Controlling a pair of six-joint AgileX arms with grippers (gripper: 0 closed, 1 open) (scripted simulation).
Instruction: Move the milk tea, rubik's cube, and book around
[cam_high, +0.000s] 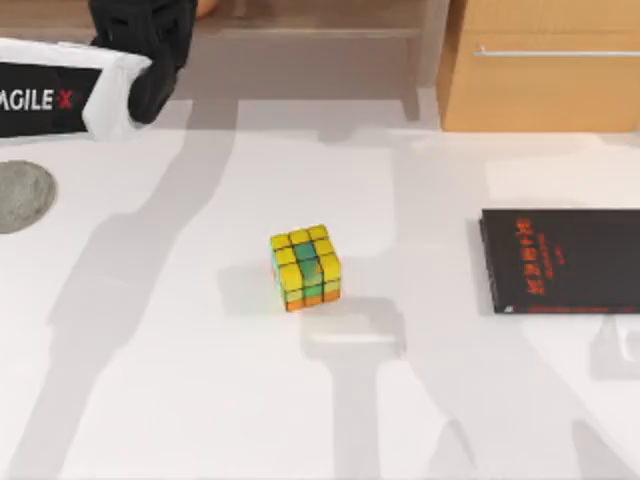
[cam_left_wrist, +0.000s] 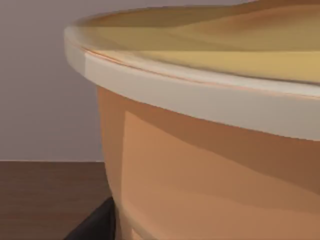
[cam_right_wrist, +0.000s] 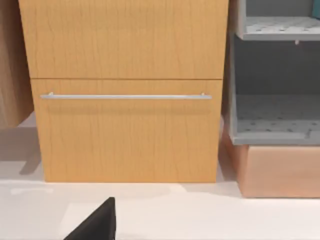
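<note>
The rubik's cube (cam_high: 305, 266), mostly yellow, green and orange, sits on the white table near its middle, with no gripper by it. My left gripper (cam_high: 160, 45) is raised at the back left, behind the table's far edge. It is shut on the milk tea (cam_left_wrist: 210, 165), whose peach-orange side and white rim stand right in front of the left wrist camera. A sliver of the cup (cam_high: 206, 7) peeks out beside the arm in the top view. One black finger (cam_left_wrist: 97, 225) shows beside the cup. The book is at the right of the table. One finger (cam_right_wrist: 97, 220) of my right gripper shows, set off to one side above the table.
A thin black book with red lettering (cam_high: 565, 260) lies at the table's right edge. A flat grey disc (cam_high: 20, 195) sits at the left edge. A wooden drawer cabinet (cam_high: 540, 65) and a grey shelf unit (cam_right_wrist: 275, 75) stand behind the table.
</note>
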